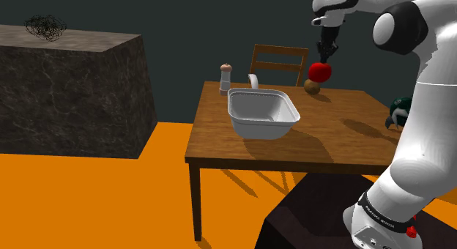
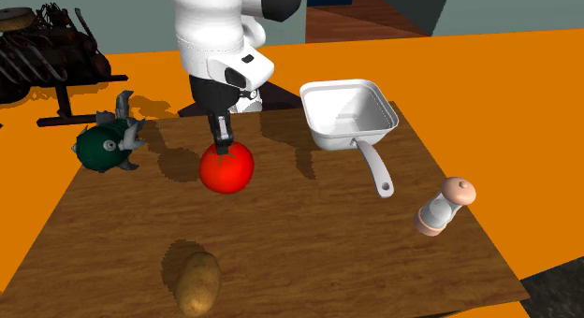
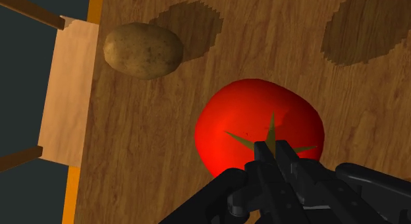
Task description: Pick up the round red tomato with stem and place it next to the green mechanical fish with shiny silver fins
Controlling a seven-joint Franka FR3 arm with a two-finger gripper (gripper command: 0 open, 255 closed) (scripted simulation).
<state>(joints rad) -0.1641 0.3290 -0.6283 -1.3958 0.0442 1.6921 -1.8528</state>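
A round, glossy red tomato point(image 2: 226, 167) with a star-shaped olive-brown stem is pinched at its crown by the all-black claw point(image 2: 223, 148), whose two fingers are drawn close together around the stem area, as is seen in the wrist view. The tomato is carried clear of the brown wood-grained surface point(image 2: 318, 241), which is judged from the dark shadow cast on the boards beside it; the height is presumably kept so that the fruit can be moved across without being dragged. The green mechanical fish point(image 2: 105, 146), rounded in body and fitted with grey metallic fins, is set near the surface's edge at the second exterior view's left, apart from the tomato, with bare wood between them where a set-down could be made. A lumpy, matt tan potato point(image 2: 197, 281) is lying well apart from both. A pale, square pan point(image 2: 318, 115) with sloped walls and a long handle, and a small grinder point(image 2: 444, 206) with a rounded pinkish knob, are stood toward that view's right, away from the likely path. The carrying step is judged to be in hand, the placing not yet done.
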